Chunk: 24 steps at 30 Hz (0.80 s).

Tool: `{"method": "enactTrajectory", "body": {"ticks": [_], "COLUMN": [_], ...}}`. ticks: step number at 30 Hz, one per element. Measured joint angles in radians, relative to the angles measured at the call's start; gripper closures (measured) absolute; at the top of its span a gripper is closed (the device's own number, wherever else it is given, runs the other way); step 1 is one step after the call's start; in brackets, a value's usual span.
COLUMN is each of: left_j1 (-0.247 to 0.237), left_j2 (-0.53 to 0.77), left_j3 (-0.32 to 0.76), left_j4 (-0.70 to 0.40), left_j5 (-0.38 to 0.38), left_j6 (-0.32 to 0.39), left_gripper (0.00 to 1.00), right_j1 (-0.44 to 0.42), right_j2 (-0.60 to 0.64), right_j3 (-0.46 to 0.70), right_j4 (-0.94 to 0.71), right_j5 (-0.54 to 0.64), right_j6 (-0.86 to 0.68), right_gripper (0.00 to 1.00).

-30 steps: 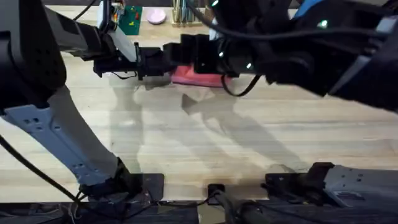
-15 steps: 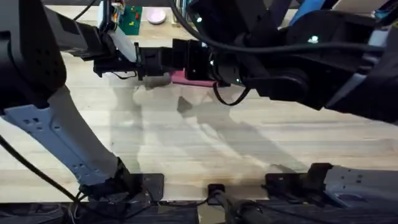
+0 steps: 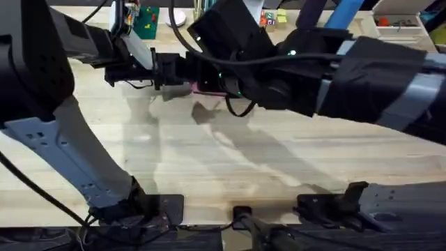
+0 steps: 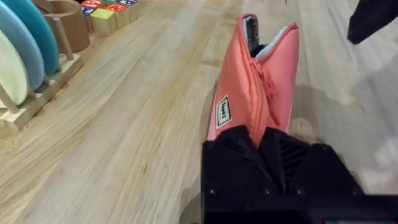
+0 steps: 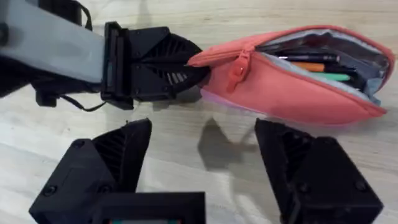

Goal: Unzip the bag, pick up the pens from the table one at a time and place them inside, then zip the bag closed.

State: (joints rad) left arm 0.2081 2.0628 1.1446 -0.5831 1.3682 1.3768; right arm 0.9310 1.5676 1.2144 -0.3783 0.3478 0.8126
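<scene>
Green board (image 3: 145,21) at far left edge. Pink disc (image 3: 175,18) just right of it. Plates (image 4: 22,53), teal and pale, upright in wooden rack (image 4: 38,93). Coloured blocks (image 4: 102,14) beside wooden cup (image 4: 67,22).

Illumination is bright and even, with no glare on the table (image 3: 209,160). In the overhead view, broad soft-edged shadows of the arms fall on the table toward the bases, indicating light from above. The right arm (image 3: 362,77), close under the camera, is large, dark and blurred. In the right wrist view, a compact shadow lies under the bag (image 5: 298,81).
</scene>
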Motion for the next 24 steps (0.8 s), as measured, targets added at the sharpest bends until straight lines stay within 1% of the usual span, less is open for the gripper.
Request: {"method": "enactTrajectory", "body": {"ticks": [24], "left_j1": [0.0], "left_j2": [0.0], "left_j3": [0.0], "left_j4": [0.0], "left_j5": [0.0], "left_j6": [0.0], "left_gripper": [0.959], "right_j1": [-0.008], "right_j2": [0.019], "right_j3": [0.0], "right_j4": [0.016], "right_j5": [0.03], "right_j6": [0.004], "right_gripper": [0.005]}}
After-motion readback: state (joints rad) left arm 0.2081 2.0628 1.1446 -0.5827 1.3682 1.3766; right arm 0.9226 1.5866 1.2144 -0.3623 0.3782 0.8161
